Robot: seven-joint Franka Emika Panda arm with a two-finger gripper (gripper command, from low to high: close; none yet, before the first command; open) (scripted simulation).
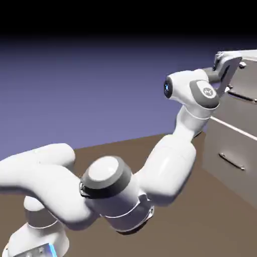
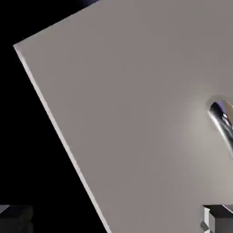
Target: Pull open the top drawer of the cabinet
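The cabinet [image 1: 240, 54] stands at the exterior view's right edge. Its top drawer [image 1: 246, 113] is the upper beige-grey panel, and its front sits flush with the panel below. My gripper [image 1: 238, 68] is at the upper left corner of that front, close to the cabinet's top edge. In the hand view the top drawer [image 2: 136, 100] fills most of the frame at a tilt. One end of its metal handle [image 2: 223, 119] shows at the right edge. My gripper [image 2: 117, 220] is open, the two fingertips [image 2: 217, 219] far apart with nothing between them.
The lower drawer [image 1: 223, 145] with its own bar handle [image 1: 232, 161] sits under the top one. The brown table [image 1: 125, 148] runs from the arm's base to the cabinet's foot. My arm's elbow hangs low over it.
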